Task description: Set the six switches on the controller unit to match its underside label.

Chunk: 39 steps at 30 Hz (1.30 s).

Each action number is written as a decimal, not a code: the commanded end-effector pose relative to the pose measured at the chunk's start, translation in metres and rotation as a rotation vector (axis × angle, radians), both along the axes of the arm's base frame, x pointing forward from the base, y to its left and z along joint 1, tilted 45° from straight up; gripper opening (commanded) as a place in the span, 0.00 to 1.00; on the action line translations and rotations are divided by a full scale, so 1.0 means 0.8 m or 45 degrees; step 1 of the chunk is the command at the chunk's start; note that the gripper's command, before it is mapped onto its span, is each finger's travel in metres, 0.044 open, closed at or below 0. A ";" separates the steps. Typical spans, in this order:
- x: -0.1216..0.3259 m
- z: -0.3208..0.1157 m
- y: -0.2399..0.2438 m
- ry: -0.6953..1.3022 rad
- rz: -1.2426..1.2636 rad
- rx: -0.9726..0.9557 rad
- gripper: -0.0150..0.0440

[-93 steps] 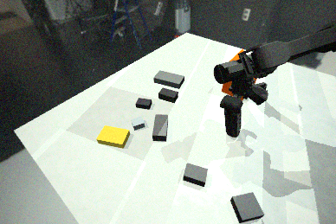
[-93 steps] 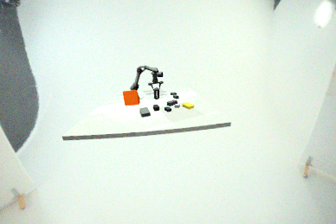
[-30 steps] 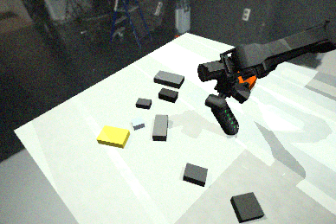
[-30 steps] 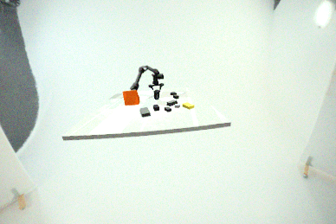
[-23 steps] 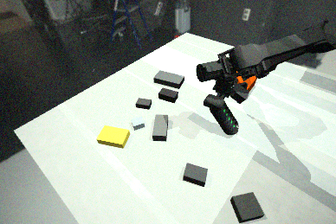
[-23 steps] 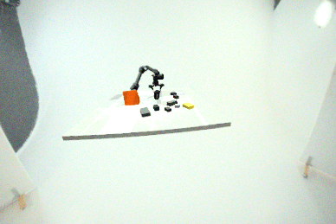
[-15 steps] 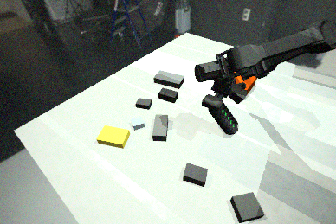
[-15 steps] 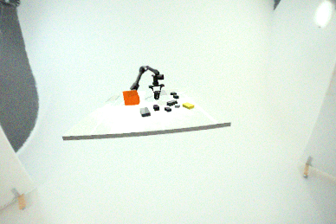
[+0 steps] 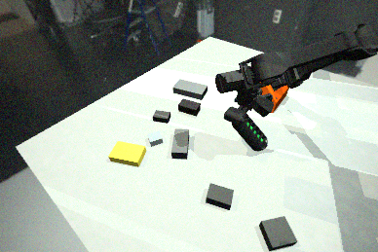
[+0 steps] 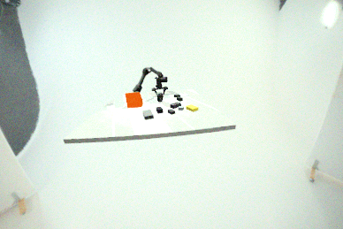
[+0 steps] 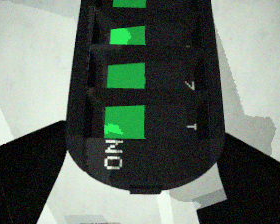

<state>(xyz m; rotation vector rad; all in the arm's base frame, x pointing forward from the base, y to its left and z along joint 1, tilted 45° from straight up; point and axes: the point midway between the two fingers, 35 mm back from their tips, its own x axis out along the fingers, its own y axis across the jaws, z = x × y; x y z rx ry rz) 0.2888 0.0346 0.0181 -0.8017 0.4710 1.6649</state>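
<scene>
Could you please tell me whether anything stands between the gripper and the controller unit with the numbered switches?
Nothing visible does. The gripper is right at the controller unit, with its dark fingers showing on either side of the unit's near end in the wrist view. The yellow block lies well off to the side.

The controller unit [image 9: 250, 132] [image 11: 156, 160] bears "ON", "1" and "2" on its top.
</scene>
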 end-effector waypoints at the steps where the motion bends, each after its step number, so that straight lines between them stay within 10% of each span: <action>1: -0.005 -0.006 0.008 0.019 0.025 0.016 0.83; 39: -0.002 -0.042 0.009 0.018 0.025 0.016 0.83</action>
